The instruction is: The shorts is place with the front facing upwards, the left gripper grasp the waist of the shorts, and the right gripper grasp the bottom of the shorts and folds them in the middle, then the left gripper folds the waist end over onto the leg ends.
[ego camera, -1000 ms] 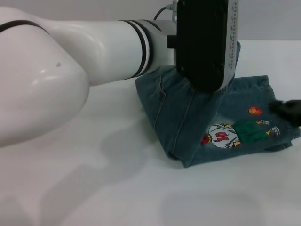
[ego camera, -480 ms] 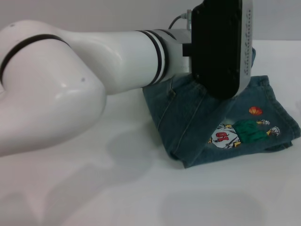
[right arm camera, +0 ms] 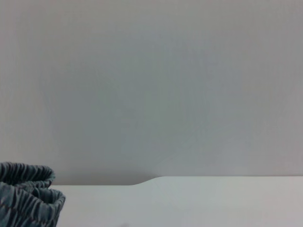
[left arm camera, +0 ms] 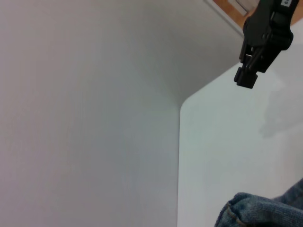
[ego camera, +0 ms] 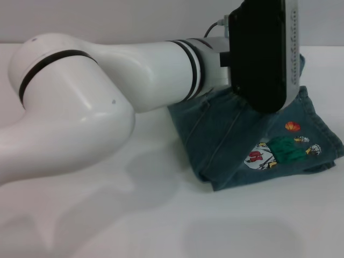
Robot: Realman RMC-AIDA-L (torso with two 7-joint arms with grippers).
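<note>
Denim fills the right half of the head view: the shorts (ego camera: 252, 145) lie folded on the white table (ego camera: 161, 226), cartoon print up, with a raised portion of cloth running up behind the left arm's black boxy housing. That housing and the white arm cross the picture from the left and hide the left gripper (ego camera: 263, 54) itself, so whether its jaws are open, closed or holding cloth cannot be told from here. The left wrist view does not show those fingers either; it gives only a hemmed denim edge of the shorts (left arm camera: 265, 210) at one corner, the table's rounded corner against a grey wall, and, farther off above the table, the right gripper (left arm camera: 248, 78), a black claw hanging clear of the cloth, its tips seemingly close together though the gap between them cannot be made out. The head view has no sight of that gripper. The right wrist view alone shows the waist (right arm camera: 28, 196), its ruched elastic band standing up from the table at the picture's edge, with bare wall behind.
</note>
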